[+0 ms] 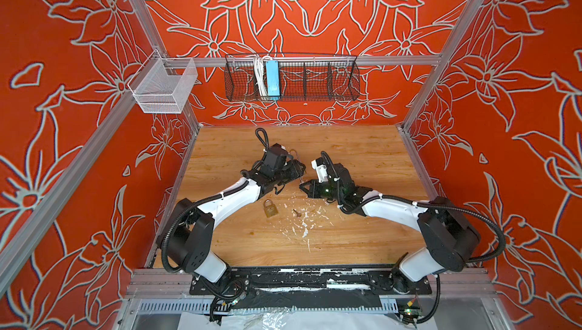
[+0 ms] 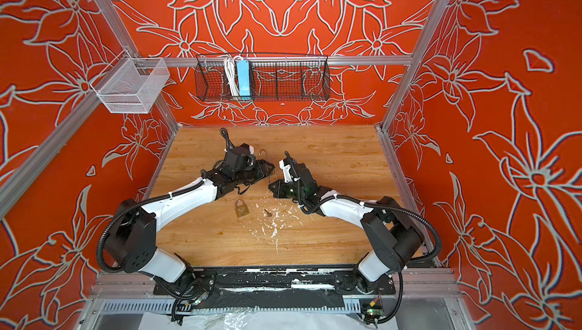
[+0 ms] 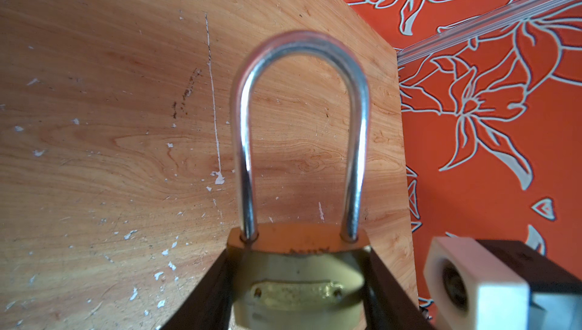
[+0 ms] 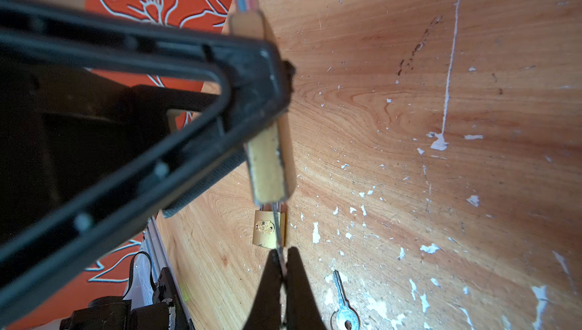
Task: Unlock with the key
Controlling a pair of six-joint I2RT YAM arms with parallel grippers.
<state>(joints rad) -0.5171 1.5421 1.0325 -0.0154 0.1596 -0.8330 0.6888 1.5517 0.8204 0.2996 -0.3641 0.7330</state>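
My left gripper is shut on the brass body of a padlock and holds it above the table. Its steel shackle is seated in the body and shows in both top views. My right gripper is shut on a thin key, seen edge-on. The key's tip meets the bottom face of the held padlock; whether it is inside the keyhole I cannot tell. In both top views the left gripper and right gripper nearly meet mid-table.
A second brass padlock lies flat on the wooden table. A loose silver key lies right of it among white paint flecks. Wire baskets hang on the back wall.
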